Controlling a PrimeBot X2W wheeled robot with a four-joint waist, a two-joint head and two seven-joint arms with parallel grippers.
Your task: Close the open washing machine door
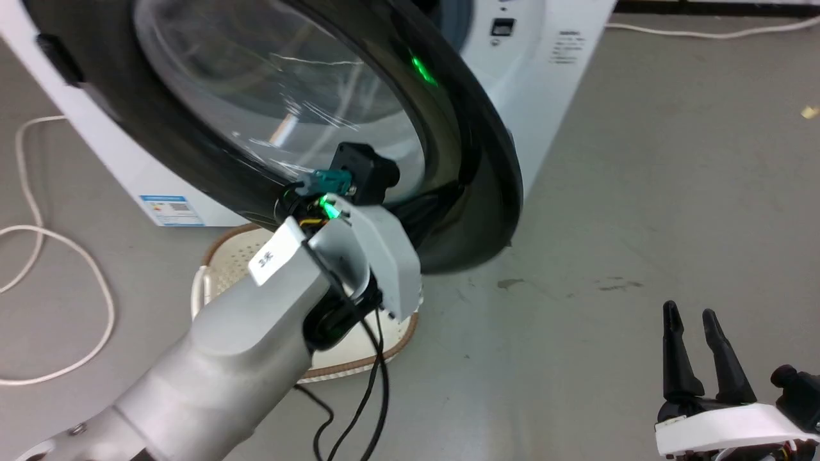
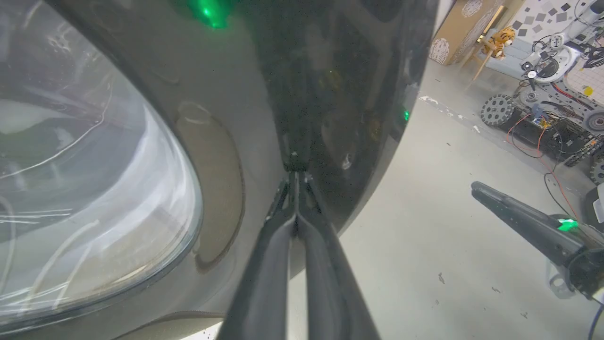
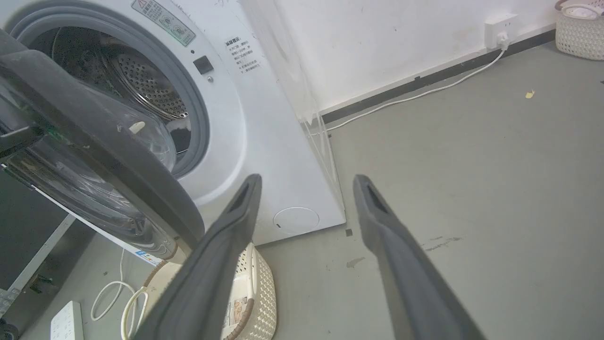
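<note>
The washing machine door, glossy black with a bulging glass window, stands swung out from the white machine. My left forearm reaches up to its lower rim. In the left wrist view my left gripper is shut, with its tips against the door's black ring beside the glass. My right gripper is open and holds nothing, low over the floor to the right. From the right wrist, the right gripper looks past the door to the steel drum opening.
A white woven basket sits on the floor under the door, behind my left arm. A pale cable loops on the floor at left. A cord runs along the wall to a socket. Another wheeled machine stands farther off.
</note>
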